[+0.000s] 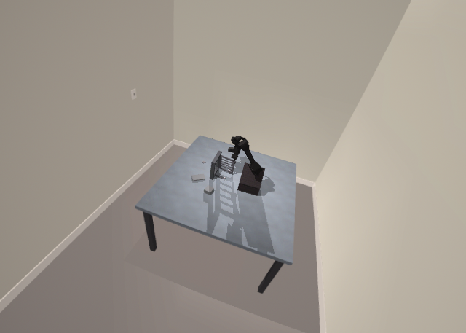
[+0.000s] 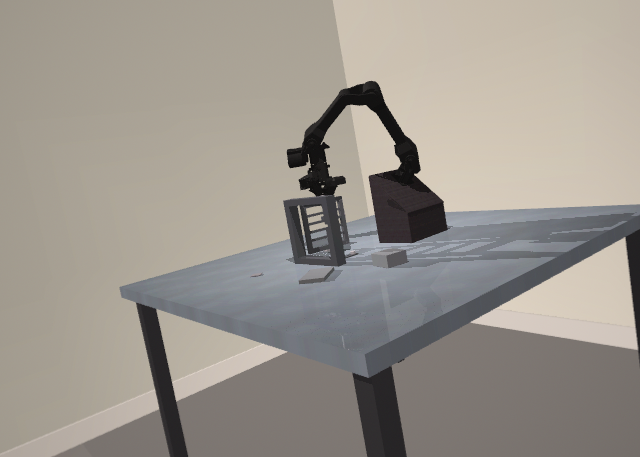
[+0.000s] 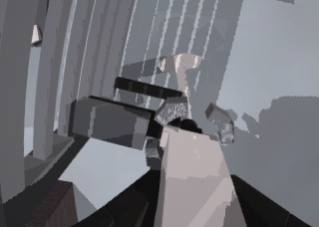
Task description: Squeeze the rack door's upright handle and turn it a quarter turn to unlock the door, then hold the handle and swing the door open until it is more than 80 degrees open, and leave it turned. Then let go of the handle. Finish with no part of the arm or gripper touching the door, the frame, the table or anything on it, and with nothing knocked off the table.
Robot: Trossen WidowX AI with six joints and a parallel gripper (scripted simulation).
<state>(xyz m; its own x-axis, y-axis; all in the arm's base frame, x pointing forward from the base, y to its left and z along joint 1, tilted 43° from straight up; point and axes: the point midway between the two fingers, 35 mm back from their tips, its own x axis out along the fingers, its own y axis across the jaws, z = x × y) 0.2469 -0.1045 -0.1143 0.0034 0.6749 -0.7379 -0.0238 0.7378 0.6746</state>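
Note:
The grey rack frame (image 1: 217, 156) (image 2: 333, 230) stands upright on the table. Its barred door (image 1: 233, 167) (image 2: 342, 214) (image 3: 105, 43) stands swung out toward the arm's base side, roughly square to the frame; the exact angle is unclear. My gripper (image 1: 234, 159) (image 2: 324, 191) (image 3: 191, 183) points down at the door's free edge, shut on the handle. The handle (image 3: 199, 187) shows in the wrist view as a pale upright piece between the dark fingers. In the top and exterior views the handle is hidden or too small to tell, so its turn is unclear.
The dark brown base block (image 1: 250, 178) (image 2: 392, 209) carries the arm. On the table (image 1: 180, 205) (image 2: 232, 297) lie a flat pale slab (image 1: 198, 177) (image 2: 316, 275), a pale block (image 1: 208, 190) (image 2: 389, 258) and a tiny reddish piece (image 1: 204, 162) (image 2: 256, 274). A small pale knobbed item (image 3: 179, 63) shows below the fingers.

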